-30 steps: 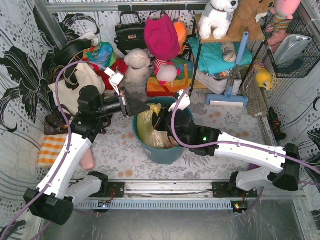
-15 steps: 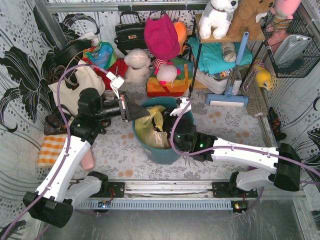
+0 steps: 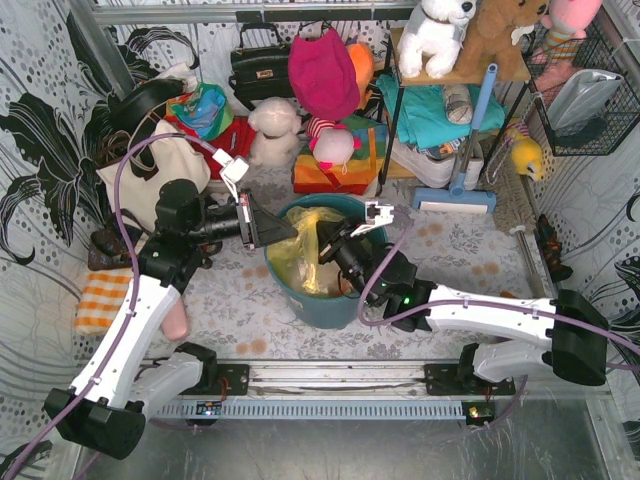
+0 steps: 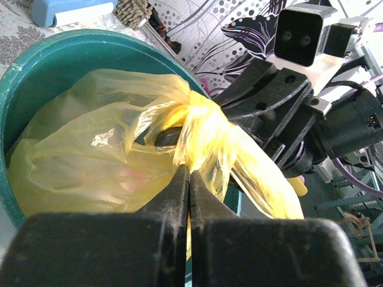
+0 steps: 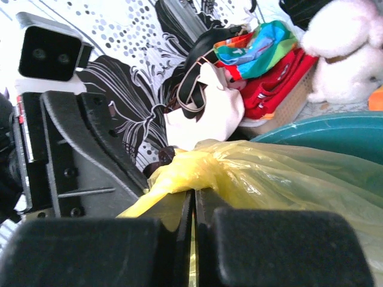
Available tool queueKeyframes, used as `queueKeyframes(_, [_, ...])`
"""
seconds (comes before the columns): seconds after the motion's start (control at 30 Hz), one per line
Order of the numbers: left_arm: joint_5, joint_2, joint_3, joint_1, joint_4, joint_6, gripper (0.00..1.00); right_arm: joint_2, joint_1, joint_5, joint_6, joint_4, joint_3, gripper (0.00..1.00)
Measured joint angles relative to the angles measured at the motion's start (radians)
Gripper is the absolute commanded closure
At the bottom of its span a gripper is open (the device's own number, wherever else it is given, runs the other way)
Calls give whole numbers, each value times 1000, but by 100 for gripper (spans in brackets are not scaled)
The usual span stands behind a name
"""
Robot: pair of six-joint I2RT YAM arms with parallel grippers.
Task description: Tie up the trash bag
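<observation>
Both pincers are clamped on film: left gripper (image 4: pixel 188 174) and right gripper (image 5: pixel 192 194) each pinch a gathered tail of the trash bag (image 3: pixel 300 255), which sits in the teal bin (image 3: pixel 322 308) with its bunched neck up at the rim between them. Risk as we see it: pull the tails apart too hard and the thin plastic tears or slips out of a pinch, or the bin drags along and tips. Bag mouth points up and the neck's long axis runs roughly front-back across the bin between the grippers; we think there's a half-knot in there, but the crumple hides it.
</observation>
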Motion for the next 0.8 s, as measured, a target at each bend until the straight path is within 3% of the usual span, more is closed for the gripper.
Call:
queueKeyframes(0.27, [0, -1, 0, 0, 23, -36, 97, -14, 0, -75, -1, 19, -3, 100])
queueKeyframes(0.57, [15, -32, 0, 0, 156, -138, 97, 10, -1, -151, 24, 41, -5, 100])
queueKeyframes(0.8, [25, -40, -1, 0, 158, -147, 97, 39, -1, -184, 0, 143, -15, 100])
